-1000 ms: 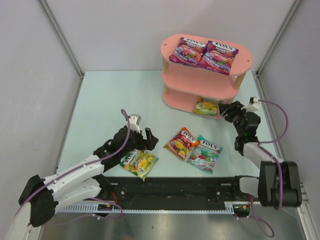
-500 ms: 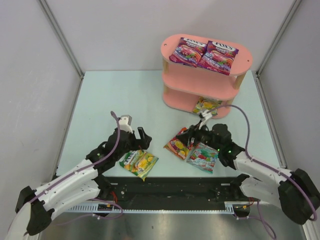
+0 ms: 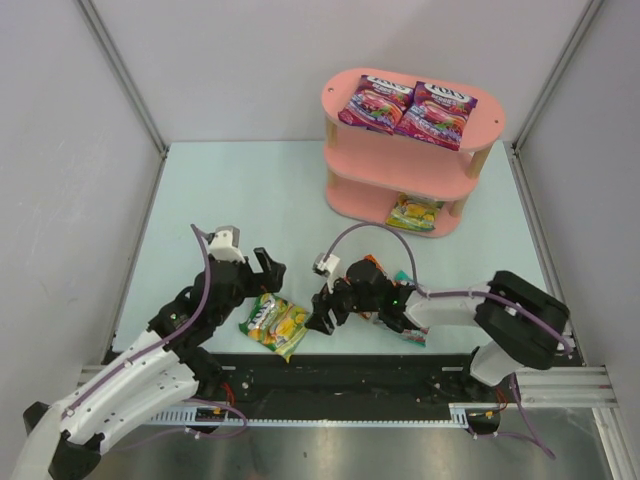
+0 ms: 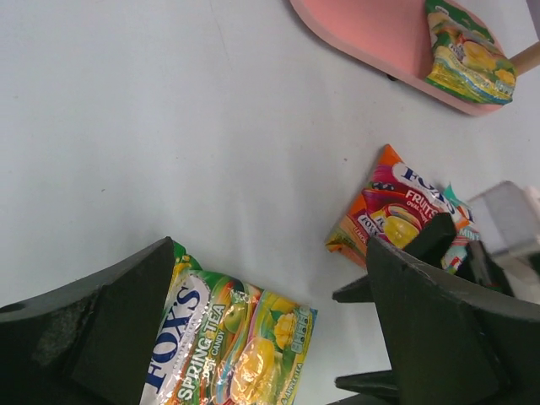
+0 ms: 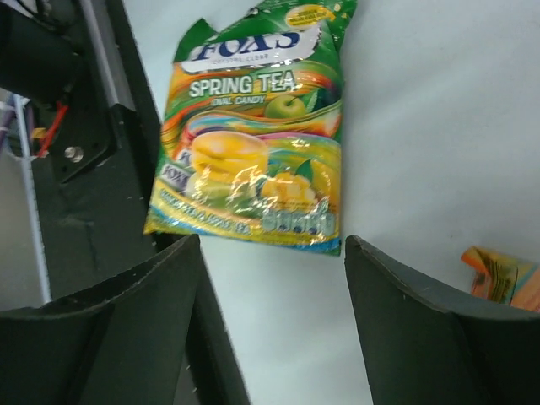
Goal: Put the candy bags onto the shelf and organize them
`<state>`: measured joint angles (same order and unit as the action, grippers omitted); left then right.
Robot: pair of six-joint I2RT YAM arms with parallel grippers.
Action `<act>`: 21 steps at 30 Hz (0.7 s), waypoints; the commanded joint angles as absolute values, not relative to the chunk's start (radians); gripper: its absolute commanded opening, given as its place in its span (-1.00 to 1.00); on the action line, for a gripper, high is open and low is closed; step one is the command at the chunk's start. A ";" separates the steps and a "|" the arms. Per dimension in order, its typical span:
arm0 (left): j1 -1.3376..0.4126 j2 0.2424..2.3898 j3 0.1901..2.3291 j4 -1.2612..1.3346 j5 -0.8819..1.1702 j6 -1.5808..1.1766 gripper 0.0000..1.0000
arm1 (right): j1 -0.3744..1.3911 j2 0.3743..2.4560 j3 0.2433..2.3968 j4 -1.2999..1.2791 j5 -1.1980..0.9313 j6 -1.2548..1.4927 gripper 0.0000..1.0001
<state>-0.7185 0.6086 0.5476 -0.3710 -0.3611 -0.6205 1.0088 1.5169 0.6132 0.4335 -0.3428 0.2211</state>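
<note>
While left pincer (image 4: 268, 333) and right pincer (image 5: 272, 333) gape wide, yellow-green bag (image 5: 253, 135) reads SPRING TEA, red-orange bag (image 4: 390, 211) FRUITS.

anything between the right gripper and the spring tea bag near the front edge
Nothing visible. Only bare table lies between the open right gripper and the Spring Tea bag; the left gripper hovers at the bag's other side.

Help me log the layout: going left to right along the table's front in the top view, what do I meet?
From the left: yellow-green bag → right gripper → red-orange bag. The left gripper overlaps the yellow-green bag sideways, so it is left out.
</note>
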 commanded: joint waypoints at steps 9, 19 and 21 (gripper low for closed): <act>-0.709 0.571 0.569 -0.429 -0.370 -0.604 0.99 | 0.983 1.816 0.790 0.584 -0.390 0.209 0.64; -0.703 0.569 0.554 -0.434 -0.380 -0.591 1.00 | 1.009 1.862 0.796 0.569 -0.403 0.195 0.60; -0.701 0.569 0.554 -0.433 -0.382 -0.589 0.99 | 1.019 1.865 0.796 0.555 -0.394 0.192 0.55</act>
<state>-0.7132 0.5739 0.5472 -0.4305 -0.3641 -0.6117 0.9947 1.8393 0.7769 0.5705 -0.3939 0.2073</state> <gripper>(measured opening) 0.996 0.792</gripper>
